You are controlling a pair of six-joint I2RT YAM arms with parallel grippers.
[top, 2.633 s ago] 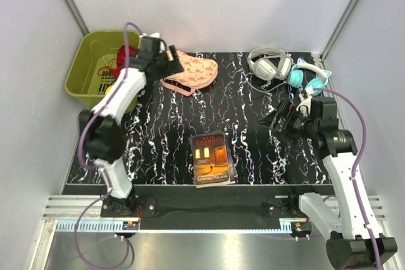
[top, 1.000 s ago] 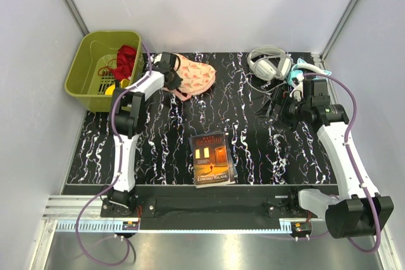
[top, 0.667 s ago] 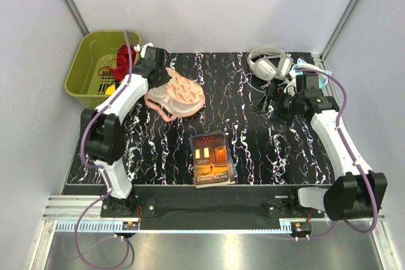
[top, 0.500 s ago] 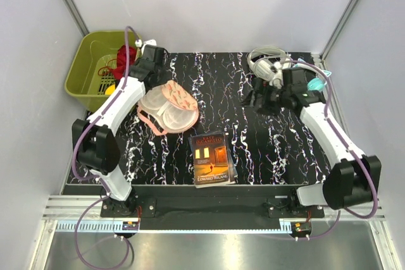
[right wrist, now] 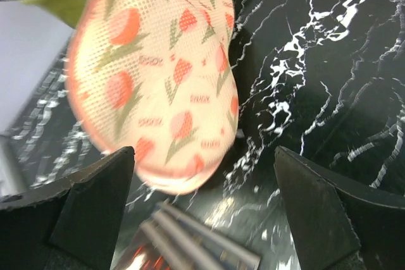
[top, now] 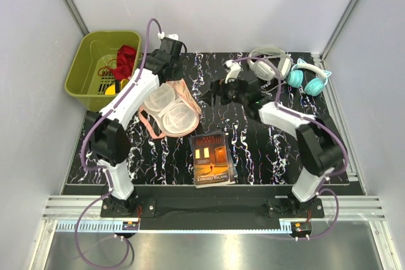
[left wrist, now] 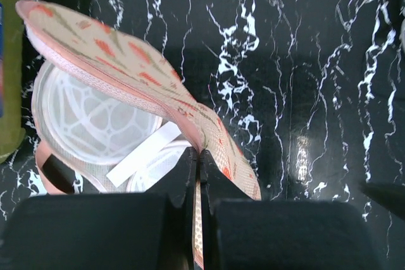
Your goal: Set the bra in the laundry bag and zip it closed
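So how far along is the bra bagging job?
Done: the peach-pink printed laundry bag is unzipped and open. In hand: the left gripper pinches its upper flap; the right gripper hovers open nearby. Left: the red padded bra sits in the olive-green plastic basket, so bagging and zipping.

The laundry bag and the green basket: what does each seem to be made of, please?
The laundry bag: its outer shell looks like matte mesh fabric, with tiny holes showing through the tulip print. The inner cups seem to be white moulded plastic ribs, possibly stiff mesh. The green basket: smooth moulded plastic, judging by its slotted floor.
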